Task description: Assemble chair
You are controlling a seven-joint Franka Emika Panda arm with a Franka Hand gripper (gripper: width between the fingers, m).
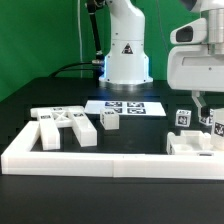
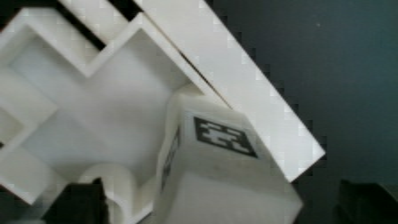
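My gripper hangs at the exterior view's right, open over a chunky white post with a black-and-white tag. In the wrist view the post runs out from between my dark fingers, over a white chair frame of slanted bars. That frame lies just below the gripper. A tagged white block stands beside it. At the exterior view's left lie a tagged white slab, a post and a small block.
A long low white border wall runs along the front and up the left side. The marker board lies in front of the robot base. The table is black, with a green backdrop behind.
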